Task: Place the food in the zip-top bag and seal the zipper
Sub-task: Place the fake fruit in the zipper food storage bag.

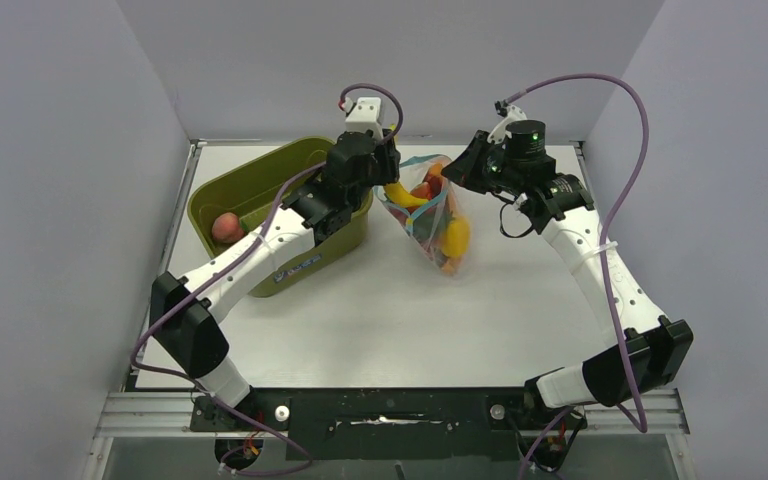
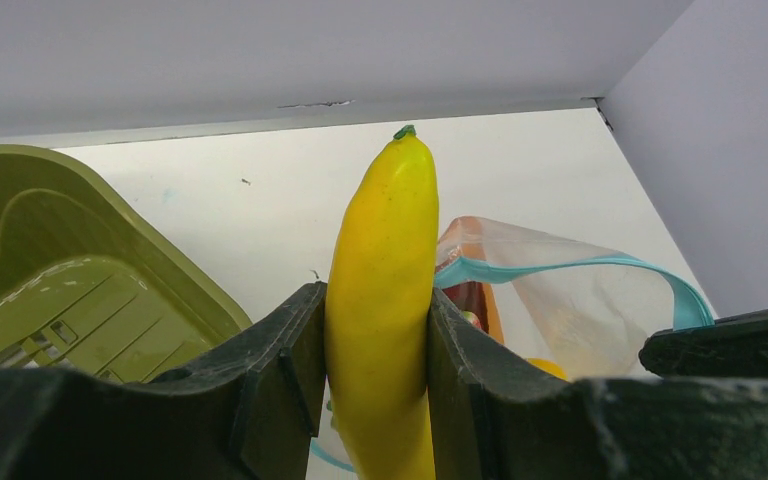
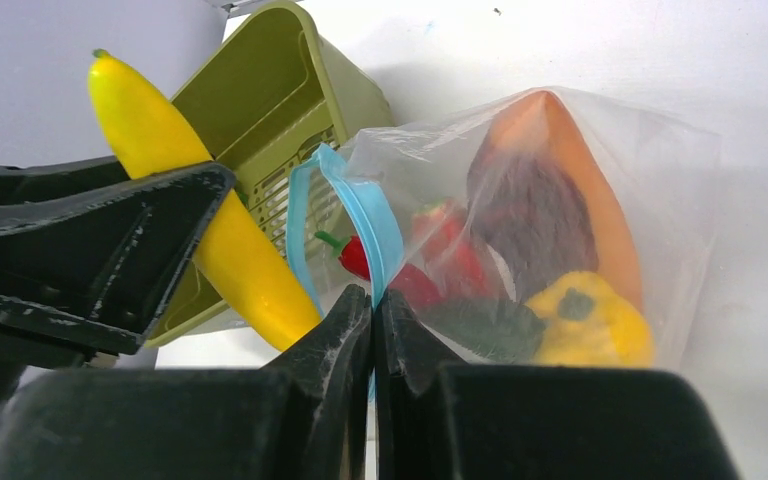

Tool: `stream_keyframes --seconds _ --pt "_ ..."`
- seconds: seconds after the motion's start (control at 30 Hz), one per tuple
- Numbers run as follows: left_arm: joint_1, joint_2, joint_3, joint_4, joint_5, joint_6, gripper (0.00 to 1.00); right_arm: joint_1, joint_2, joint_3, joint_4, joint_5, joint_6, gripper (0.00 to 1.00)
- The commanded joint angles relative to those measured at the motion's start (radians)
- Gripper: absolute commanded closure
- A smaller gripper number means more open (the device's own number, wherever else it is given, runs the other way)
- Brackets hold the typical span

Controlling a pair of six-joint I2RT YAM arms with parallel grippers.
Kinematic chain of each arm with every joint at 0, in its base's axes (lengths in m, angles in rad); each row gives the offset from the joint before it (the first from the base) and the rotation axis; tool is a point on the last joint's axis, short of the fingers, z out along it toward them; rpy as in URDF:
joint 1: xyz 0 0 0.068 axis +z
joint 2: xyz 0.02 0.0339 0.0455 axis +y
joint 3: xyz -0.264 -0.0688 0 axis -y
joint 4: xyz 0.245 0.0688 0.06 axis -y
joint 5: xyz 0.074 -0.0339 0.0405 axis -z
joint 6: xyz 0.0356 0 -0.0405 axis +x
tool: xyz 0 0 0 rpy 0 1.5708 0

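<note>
Jaws on zipper [image 3: 370, 220], prob. (R-wrist only)

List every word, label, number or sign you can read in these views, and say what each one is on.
No text can be read in any view.
Small pale label, where the left arm crosses the front of the olive-green bin: marks too small to read.
Yellow banana, zip-top bag and its zipper: no print visible.
</note>
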Motion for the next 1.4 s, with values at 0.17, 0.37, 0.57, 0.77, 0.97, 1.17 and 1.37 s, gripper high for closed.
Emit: stream_keyframes --seconds 0.17,0.37,0.57,0.77,0.97,1.17,1.37 --pt "-0.043 0.022 0.059 0.093 -0.105 -0.036 0.94 0.008 -0.004 0.058 0.093 -0.025 0.028 1.00" --pt "-0.056 0.048 0.077 0.087 -0.114 -0.056 0.94 0.007 0.004 0.060 0.096 -0.026 0.042 1.00" --pt "-0.052 0.031 0.018 0.160 -0.029 -0.105 0.69 0.007 0.020 0.058 0.100 -0.027 0.061 1.00" --pt "-0.025 -0.056 -0.086 0.267 0.144 -0.143 0.53 0.003 0.016 0.059 0.097 -0.023 0.066 1.00" --pt "0.139 -0.162 -0.228 0.344 0.425 -0.355 0.50 -0.009 0.010 0.058 0.099 -0.023 0.070 1.00" --pt "0.234 -0.220 -0.242 0.315 0.581 -0.276 0.50 -0.018 0.002 0.050 0.131 -0.058 0.064 1.00" --pt "0.291 -0.170 -0.191 0.291 0.859 -0.286 0.55 -0.021 -0.002 0.052 0.135 -0.069 0.054 1.00"
